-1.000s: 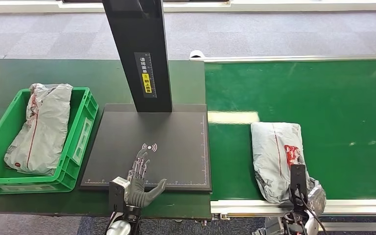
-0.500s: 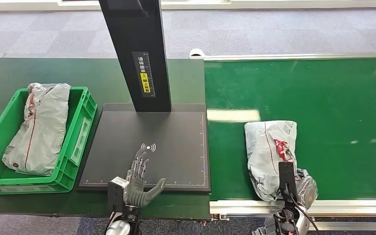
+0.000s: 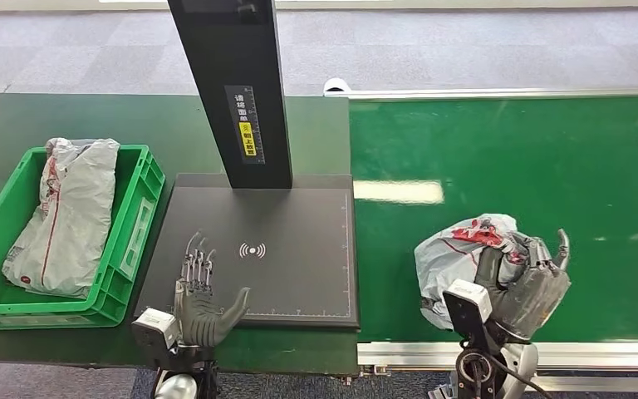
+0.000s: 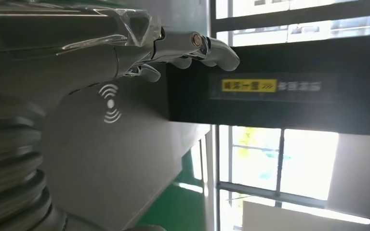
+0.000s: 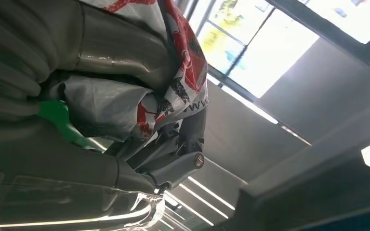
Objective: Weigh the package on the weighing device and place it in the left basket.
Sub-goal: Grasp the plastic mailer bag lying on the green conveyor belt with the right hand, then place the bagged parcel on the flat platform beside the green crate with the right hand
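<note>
A grey plastic package (image 3: 453, 262) with red print is held crumpled above the green conveyor belt (image 3: 507, 158). My right hand (image 3: 525, 278) grips its near end; up close the package (image 5: 139, 96) bunches between thumb and fingers. My left hand (image 3: 199, 303) hovers open over the near left corner of the black weighing plate (image 3: 291, 249), fingers spread and holding nothing. From the wrist my left hand (image 4: 125, 53) reaches over the plate's wireless mark (image 4: 110, 103). The green basket (image 3: 137, 224) at the left holds another grey package (image 3: 62, 212).
A black post (image 3: 233, 91) with a yellow label rises from the back of the weighing plate. The dark green table (image 3: 17, 125) carries basket and plate. The conveyor's metal rail (image 3: 415, 353) runs along the near edge. Grey carpet lies beyond.
My right hand has risen and closed on the package, crumpling it and lifting it. My left hand has shifted left along the plate's near edge.
</note>
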